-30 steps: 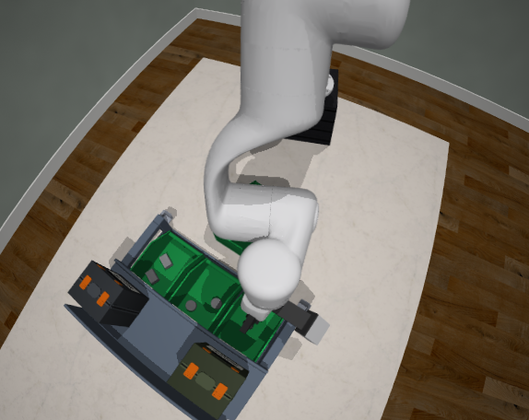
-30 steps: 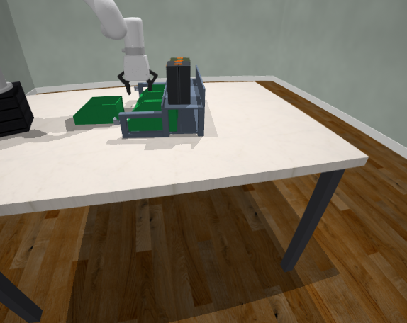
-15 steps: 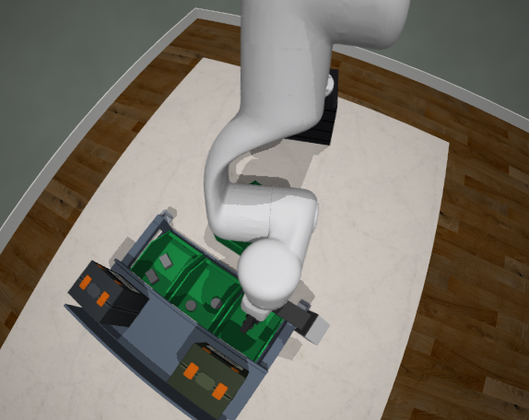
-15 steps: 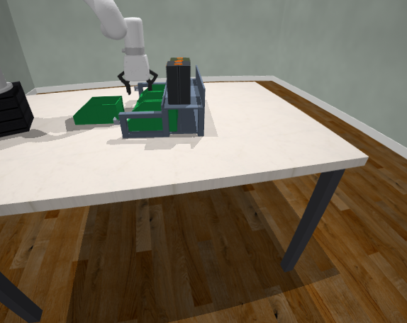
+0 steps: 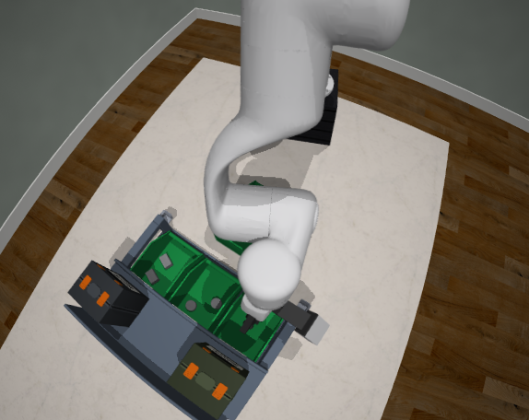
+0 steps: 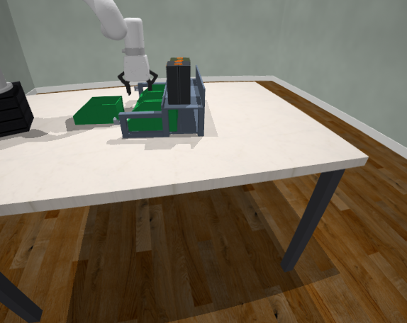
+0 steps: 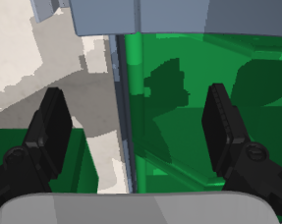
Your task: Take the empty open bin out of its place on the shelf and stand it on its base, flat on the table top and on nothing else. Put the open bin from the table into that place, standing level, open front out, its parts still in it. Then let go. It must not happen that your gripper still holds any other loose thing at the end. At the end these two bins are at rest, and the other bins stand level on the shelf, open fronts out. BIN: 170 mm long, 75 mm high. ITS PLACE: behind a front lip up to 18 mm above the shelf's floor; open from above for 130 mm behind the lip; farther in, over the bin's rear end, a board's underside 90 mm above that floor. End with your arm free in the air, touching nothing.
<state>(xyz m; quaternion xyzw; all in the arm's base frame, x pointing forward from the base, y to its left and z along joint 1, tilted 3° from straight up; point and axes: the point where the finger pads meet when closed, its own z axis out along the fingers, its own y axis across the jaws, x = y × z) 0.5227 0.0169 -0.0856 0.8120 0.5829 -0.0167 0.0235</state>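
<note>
The shelf [image 5: 138, 249] [image 6: 166, 122] holds three green bins. The right-end bin [image 5: 235, 338] [image 7: 183, 123] shows no parts, only shadows. The middle bin [image 5: 205, 287] holds two round grey parts, the far left bin [image 5: 180, 250] two grey blocks. A separate green bin [image 5: 230, 244] [image 6: 98, 111] [image 7: 80, 152] stands on the table before the shelf's front, mostly hidden by the arm in the top view; its inside is not visible. My gripper [image 6: 140, 91] [image 7: 136, 103] is open and empty above the right-end bin's front, one finger outside the front lip [image 7: 123, 108], the other over its interior.
A black case [image 5: 109, 295] [image 6: 178, 85] and an olive case [image 5: 210, 382] stand on the board [image 5: 159, 322] over the bins' rear ends. A side rail [image 7: 109, 17] of the shelf crosses the top of the wrist view. The arm passes above the table bin.
</note>
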